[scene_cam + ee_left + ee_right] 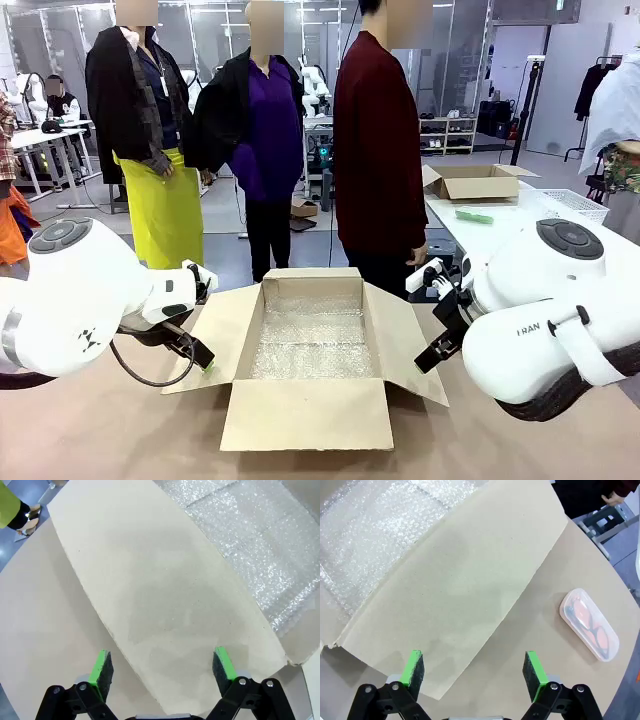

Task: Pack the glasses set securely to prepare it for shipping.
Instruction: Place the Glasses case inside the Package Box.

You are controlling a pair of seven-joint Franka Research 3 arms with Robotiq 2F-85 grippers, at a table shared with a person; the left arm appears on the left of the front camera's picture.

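**Both hands open beside the box, one case on the desk**

Front view: an open box (305, 415) stood mid-desk, all four flaps folded out, its floor lined with bubble wrap (310, 340). My left hand (200, 358) hung low at the box's left side and my right hand (437, 352) at its right side, both pointing down toward the desk (100, 430). From this angle I could not tell how wide either stood. A person (378, 150) in a dark red top stood at the far edge.

Left wrist view: my left hand was spread wide and held nothing. Its green pads (101, 667) stood well apart over the left flap (165, 595), with the wrap showing beyond it.

Right wrist view: my right hand was also spread wide and empty, above the edge of the right flap (470, 580). The see-through case (589, 624) lay flat on the desk, clear of that flap and off to one side of my fingers, its glasses showing through the lid.
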